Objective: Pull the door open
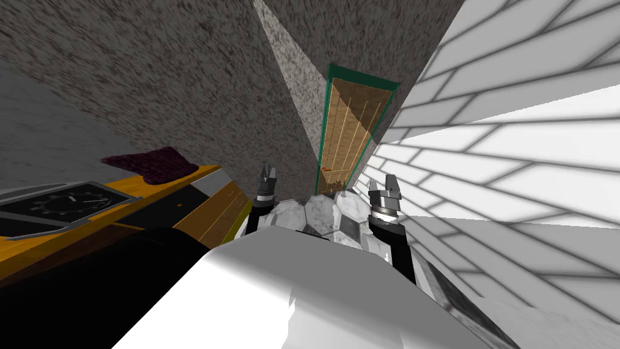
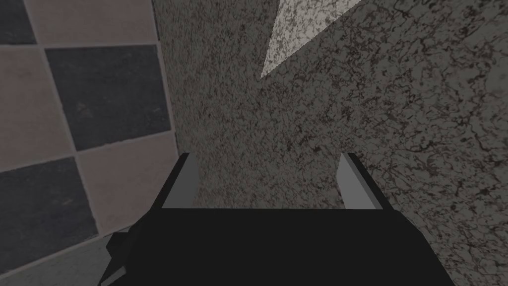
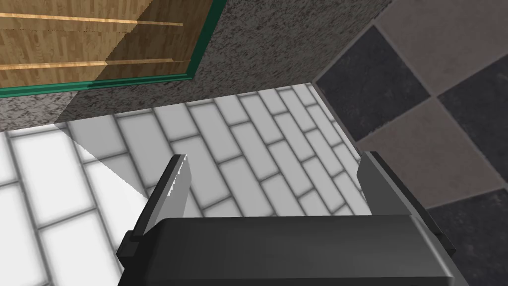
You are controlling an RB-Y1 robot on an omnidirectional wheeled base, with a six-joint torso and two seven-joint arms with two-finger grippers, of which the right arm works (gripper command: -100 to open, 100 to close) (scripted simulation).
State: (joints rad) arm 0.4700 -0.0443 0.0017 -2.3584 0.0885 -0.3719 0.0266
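Readable text: none.
You had no lettering, numbers or signs to read; the dark dial panel (image 1: pixel 71 205) on the yellow counter (image 1: pixel 194 172) showed only tick marks and hands, too small for any numerals.

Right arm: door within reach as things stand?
Probably not. The right gripper is open with nothing blocking it, but the wooden door stands well ahead of it. I'd drive closer first.
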